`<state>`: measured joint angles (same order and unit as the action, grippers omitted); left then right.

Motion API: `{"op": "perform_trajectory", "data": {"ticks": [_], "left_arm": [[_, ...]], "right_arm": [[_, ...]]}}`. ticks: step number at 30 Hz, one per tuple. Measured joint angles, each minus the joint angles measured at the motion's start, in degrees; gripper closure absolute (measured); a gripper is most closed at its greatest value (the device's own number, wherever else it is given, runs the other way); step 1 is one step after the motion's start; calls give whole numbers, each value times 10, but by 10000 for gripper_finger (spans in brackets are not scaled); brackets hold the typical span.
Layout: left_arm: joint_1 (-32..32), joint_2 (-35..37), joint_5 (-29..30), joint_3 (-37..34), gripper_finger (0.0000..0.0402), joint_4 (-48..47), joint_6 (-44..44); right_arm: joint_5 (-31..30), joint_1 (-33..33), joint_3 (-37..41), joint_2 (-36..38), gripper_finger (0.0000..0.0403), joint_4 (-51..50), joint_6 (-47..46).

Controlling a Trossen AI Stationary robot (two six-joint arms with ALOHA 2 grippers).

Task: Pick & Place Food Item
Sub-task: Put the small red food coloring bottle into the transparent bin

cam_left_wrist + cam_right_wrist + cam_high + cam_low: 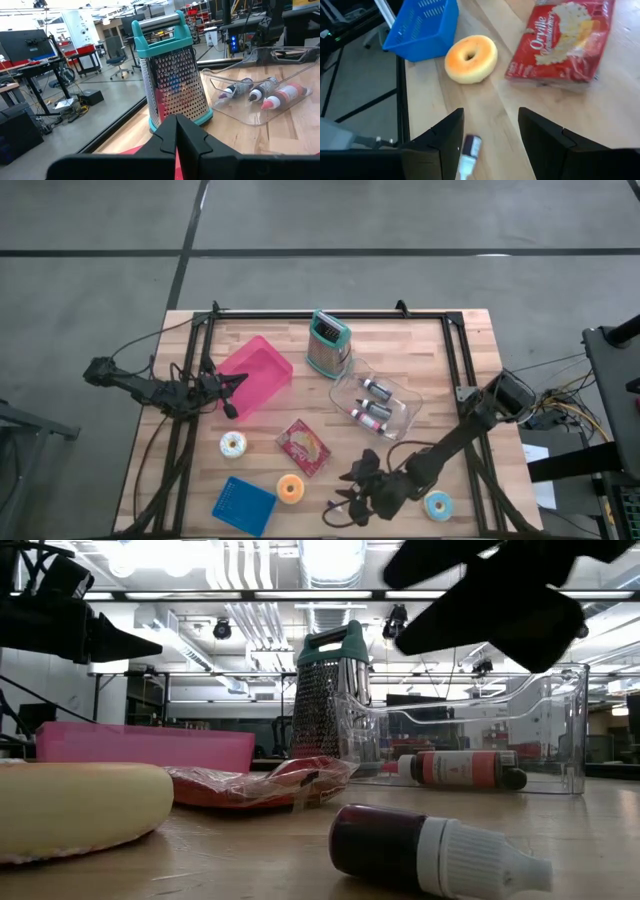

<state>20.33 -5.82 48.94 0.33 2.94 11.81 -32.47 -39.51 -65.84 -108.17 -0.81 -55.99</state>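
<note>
My right gripper [491, 127] is open and hovers near the table's front edge [350, 502], raised above the wood. A small dark bottle with a white cap [469, 150] lies on its side on the table below the gap between the fingers; it also shows in the low view [430, 852]. An orange donut [471, 58] and a red popcorn bag [560, 42] lie flat beyond it. My left gripper [176, 132] is shut and empty at the pink bin's [255, 375] left side [230, 395].
A blue basket [243, 505] stands at the front left, with a white-frosted donut [233, 444] behind it. A blue-frosted donut [437, 503] lies by the right arm. A teal-topped grater [327, 343] and a clear bin of bottles [375, 405] stand mid-table.
</note>
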Motion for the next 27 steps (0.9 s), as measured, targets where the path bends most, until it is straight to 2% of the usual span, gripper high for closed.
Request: {"op": "perform_trajectory", "data": {"ticks": [16,19,27], "left_arm": [[0,0,0,0,396,0,0],[0,0,0,0,396,0,0],[0,0,0,0,396,0,0]], "right_arm": [[-5,-23,-233,-163,220,-250,-63],[-7,-22,-249,-172,220,-259,-97],[-1,-23,-247,-186,220,-265,-99]]}}
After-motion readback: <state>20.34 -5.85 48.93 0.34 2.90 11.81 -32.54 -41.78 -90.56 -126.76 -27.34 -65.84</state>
